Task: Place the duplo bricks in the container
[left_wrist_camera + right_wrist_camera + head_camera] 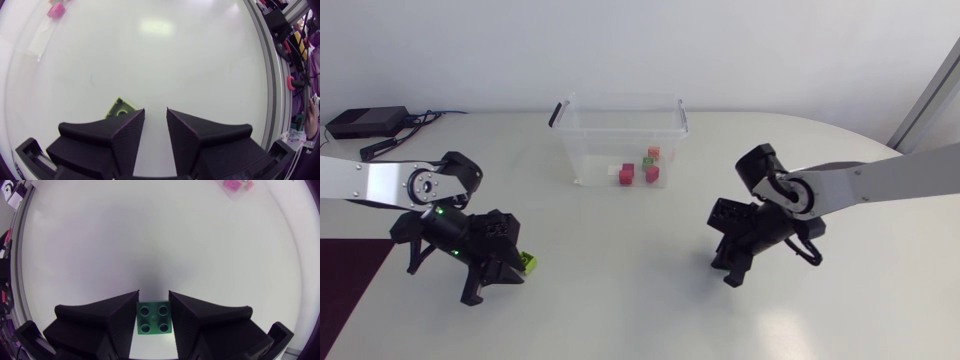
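**Head view:** the container point(620, 125) is set at the far middle of the table, with a few small bricks already inside. The left gripper point(505, 268) is low on the table, with the lime brick point(527, 262) just beside it. The right gripper point(733, 272) is low too, and its load is hidden here.

**Left wrist view:** the left gripper point(155, 111) is parted and nothing is held. The lime brick point(120, 107) lies outside the gap, ahead of one finger. If closed as is, the brick would be missed or shoved aside, so re-centring is needed.

**Right wrist view:** the green brick point(154, 318) is pinched between the fingers of the right gripper point(153, 294), apparently touched on both sides. The contact is on smooth side faces only, so the brick could be twisted or dropped on the lift. The container wall could be clipped if the brick is carried low.
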{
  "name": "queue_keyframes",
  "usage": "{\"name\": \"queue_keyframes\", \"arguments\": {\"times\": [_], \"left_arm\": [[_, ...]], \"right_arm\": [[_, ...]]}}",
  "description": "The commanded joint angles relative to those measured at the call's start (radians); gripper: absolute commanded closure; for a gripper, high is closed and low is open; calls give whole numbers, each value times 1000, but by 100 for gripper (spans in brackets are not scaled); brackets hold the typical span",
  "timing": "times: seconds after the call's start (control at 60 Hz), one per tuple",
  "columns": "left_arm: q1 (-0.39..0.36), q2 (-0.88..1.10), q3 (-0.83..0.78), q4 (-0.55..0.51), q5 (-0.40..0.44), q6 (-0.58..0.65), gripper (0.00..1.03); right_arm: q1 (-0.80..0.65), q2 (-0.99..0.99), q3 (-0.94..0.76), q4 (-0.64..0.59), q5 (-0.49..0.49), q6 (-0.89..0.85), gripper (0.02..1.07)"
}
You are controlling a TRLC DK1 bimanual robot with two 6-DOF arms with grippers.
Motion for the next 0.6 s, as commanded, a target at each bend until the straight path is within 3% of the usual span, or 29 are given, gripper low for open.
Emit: {"name": "queue_keyframes", "arguments": {"times": [0.0,0.233,0.333,0.417,0.583], "left_arm": [[-35,16,31,-7,10,-62,67],[-21,97,64,50,-13,-142,53],[3,111,67,90,-45,-165,52],[54,94,80,90,-56,-165,43],[146,-3,69,84,-54,-136,39]], "right_arm": [[0,-85,80,-46,1,8,102],[50,-149,221,-106,1,71,102],[53,-90,405,-121,-5,115,102],[59,-5,560,-124,-4,154,102],[95,203,867,-154,7,207,102]]}}
